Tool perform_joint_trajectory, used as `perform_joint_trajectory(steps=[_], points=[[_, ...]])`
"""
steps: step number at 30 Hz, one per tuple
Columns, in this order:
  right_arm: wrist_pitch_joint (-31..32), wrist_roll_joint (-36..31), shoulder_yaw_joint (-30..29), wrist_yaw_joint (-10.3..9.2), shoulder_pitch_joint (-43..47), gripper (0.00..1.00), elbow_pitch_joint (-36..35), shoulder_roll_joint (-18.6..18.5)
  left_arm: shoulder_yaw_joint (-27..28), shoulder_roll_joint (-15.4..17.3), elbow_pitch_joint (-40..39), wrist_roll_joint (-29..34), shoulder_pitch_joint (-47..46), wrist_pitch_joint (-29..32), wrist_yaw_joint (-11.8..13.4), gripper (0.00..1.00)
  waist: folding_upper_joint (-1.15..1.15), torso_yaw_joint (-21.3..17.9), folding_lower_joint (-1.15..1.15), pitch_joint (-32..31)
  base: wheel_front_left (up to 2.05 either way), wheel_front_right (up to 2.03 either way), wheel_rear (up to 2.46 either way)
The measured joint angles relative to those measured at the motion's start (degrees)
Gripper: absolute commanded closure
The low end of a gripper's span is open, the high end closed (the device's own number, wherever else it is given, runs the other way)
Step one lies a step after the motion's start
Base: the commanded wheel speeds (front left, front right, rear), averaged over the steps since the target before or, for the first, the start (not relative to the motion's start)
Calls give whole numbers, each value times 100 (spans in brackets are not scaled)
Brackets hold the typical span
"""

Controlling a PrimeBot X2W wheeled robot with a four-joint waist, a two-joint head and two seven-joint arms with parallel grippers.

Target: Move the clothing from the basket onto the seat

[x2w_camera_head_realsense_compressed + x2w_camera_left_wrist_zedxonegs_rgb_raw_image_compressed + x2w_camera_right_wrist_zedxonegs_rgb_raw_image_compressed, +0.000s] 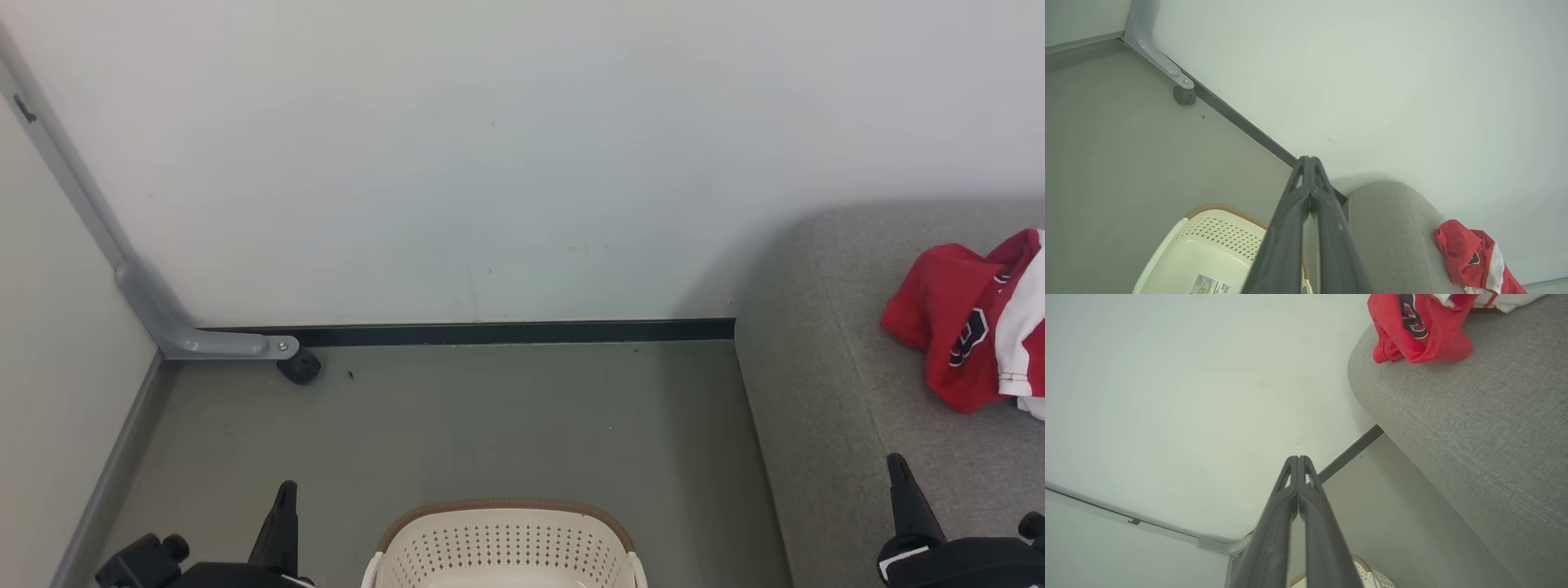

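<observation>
The red and white clothing (976, 327) lies crumpled on the grey seat (833, 392) at the right edge of the head view; it also shows as clothing (1474, 257) and clothing (1421, 330) in the wrist views. The cream basket (506, 547) with a brown rim stands on the floor at bottom centre, its visible inside bare. My left gripper (286, 490) is shut beside the basket's left, holding nothing. My right gripper (896, 464) is shut over the seat's front, apart from the clothing. Both grippers' fingertips meet in the wrist views: left gripper (1309, 160), right gripper (1298, 459).
A white wall (490, 163) closes the back, with a dark baseboard. A grey bracket (204, 341) with a black caster (300, 366) sits in the left corner. Grey floor (490, 425) lies between the basket and the wall.
</observation>
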Motion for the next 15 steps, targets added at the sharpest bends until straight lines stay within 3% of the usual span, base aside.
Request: perform_joint_trajectory(steps=[15], points=[[326, 1043, -432, 177, 1, 100, 44, 268, 389, -91, -19, -1063, 3, 350, -201, 100, 0, -30, 0, -51, 0, 0, 0]])
